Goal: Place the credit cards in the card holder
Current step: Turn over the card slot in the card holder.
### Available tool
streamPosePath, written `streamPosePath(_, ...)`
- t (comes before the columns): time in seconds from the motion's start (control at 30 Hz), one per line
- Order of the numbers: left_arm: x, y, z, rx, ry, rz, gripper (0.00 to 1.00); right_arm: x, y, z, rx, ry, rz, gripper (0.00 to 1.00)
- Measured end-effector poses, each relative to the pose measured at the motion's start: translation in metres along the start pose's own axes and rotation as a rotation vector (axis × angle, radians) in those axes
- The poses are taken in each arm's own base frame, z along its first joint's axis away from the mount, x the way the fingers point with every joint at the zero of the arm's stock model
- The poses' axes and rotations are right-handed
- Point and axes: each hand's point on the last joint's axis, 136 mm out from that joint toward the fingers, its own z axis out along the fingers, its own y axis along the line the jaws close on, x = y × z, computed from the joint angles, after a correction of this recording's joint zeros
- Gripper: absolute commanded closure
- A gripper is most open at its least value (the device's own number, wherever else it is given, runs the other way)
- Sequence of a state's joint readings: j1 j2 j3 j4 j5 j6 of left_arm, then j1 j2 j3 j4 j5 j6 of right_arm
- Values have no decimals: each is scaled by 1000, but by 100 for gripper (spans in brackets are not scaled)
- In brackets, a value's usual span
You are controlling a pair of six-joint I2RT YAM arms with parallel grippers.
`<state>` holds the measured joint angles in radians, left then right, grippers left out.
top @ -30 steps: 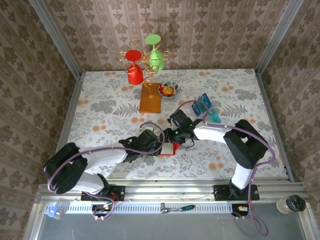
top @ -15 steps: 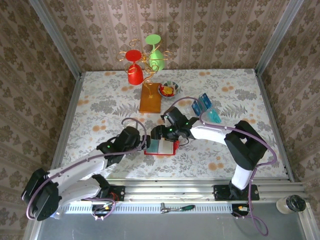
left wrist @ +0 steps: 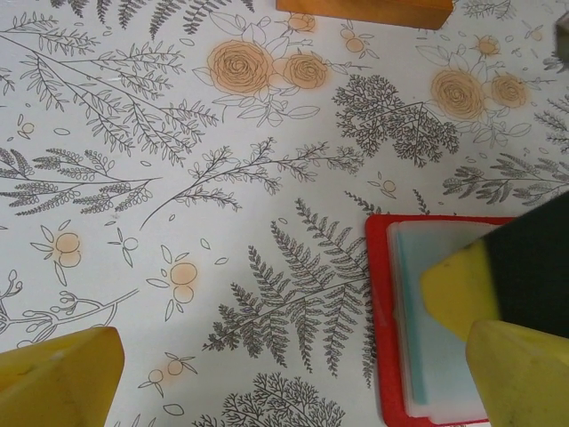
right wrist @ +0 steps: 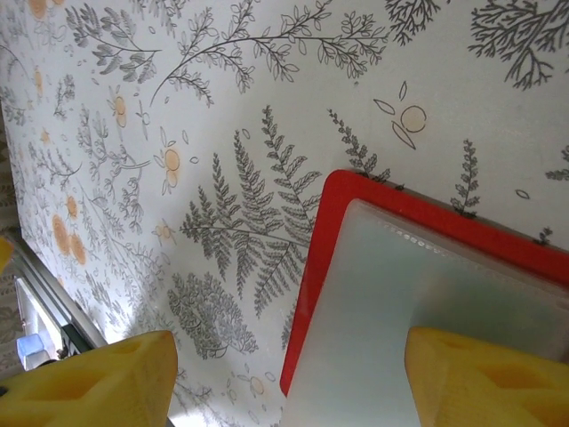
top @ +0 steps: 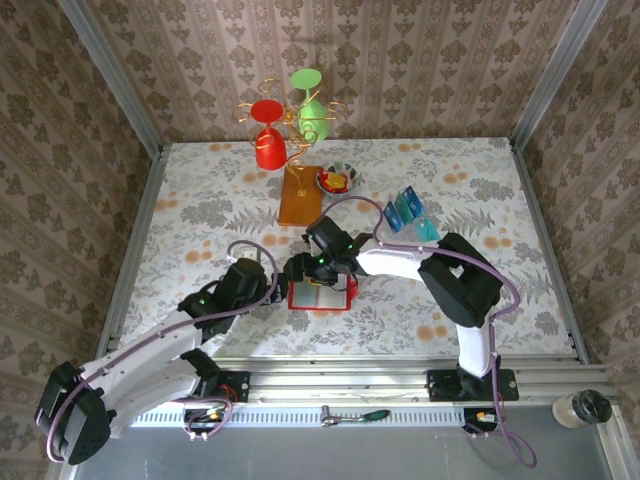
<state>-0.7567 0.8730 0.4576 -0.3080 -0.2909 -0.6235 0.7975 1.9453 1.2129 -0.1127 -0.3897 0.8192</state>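
Observation:
The red card holder [top: 320, 296] lies open on the flowered table, its clear sleeves up, with a teal card [left wrist: 422, 342] showing inside them. My right gripper [top: 303, 270] hovers open over the holder's left edge [right wrist: 324, 240]; one yellow finger [right wrist: 489, 378] is over the clear sleeve [right wrist: 418, 311]. My left gripper [top: 270, 288] is open just left of the holder [left wrist: 378, 311], and the red edge lies between its fingertips [left wrist: 58, 378]. The other teal credit cards [top: 405, 209] stand at the back right.
An orange stand base [top: 300, 196] with a gold wire tree holding a red cup [top: 268, 148] and a green cup [top: 312, 118] sits behind the holder. Beside it is a small bowl of sweets [top: 338, 179]. The orange base's edge [left wrist: 360, 9] runs along the top of the left wrist view.
Both grippers have shifted left. The left arm has drawn back off the holder, uncovering it. The right gripper now sits over the holder's left edge with wider jaws.

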Motion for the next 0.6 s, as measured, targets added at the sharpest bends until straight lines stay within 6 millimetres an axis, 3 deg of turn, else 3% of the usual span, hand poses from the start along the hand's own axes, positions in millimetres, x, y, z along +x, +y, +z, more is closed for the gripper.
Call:
streamPosePath(0.37,2,1,1,0,6,-3,0,0,1,5,-8,24,3,32)
streamPosePath(0.6,3,1,2,2,9,-3,0,-5,-2,-6,-4,18,6,42)
